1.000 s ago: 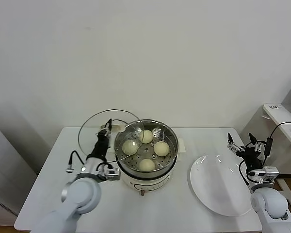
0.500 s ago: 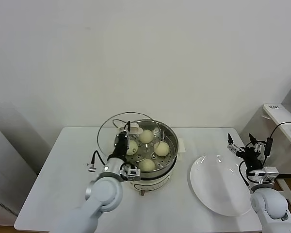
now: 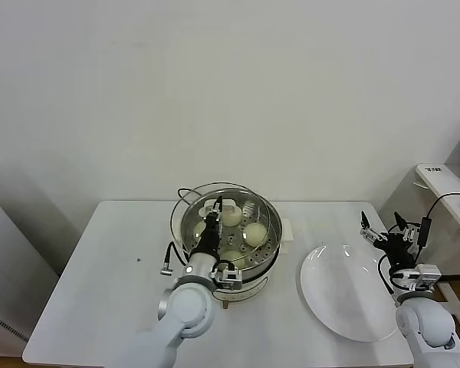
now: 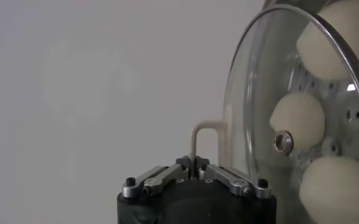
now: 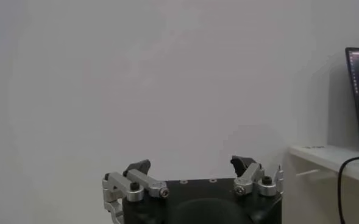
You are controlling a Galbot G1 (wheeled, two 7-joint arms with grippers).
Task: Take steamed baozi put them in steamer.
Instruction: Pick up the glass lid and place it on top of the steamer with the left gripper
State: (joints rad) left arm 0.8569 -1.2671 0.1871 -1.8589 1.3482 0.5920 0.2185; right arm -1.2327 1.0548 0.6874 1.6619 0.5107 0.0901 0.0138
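Nearest, item one: the white plate (image 3: 345,303), bare, at the robot's right on the table (image 3: 84,284); no buns remain on it.

Item two: right gripper (image 3: 385,232), parked beyond the plate's right edge, jaws spread wide, holding nothing.

Item three: left gripper (image 3: 212,217), pinched shut on the cream handle (image 4: 205,135) of the glass lid (image 3: 224,218), which hangs tilted above the steamer.

Item four: the steamer (image 3: 241,264), steel basket on a cream pot base, centre of the table. Inside lie the steamed baozi (image 3: 254,233); through the glass three show clearly in the left wrist view, and a fourth cannot be confirmed behind the gripper.

Handling note, judged: loading looks complete, and the step in hand is seating the lid. To do it well, level the lid so its rim is parallel to the basket rim, centre it over the basket, lower it straight down, and release only once the rim rests all round. A tilted descent risks one edge catching the rim or pressing on a bun.
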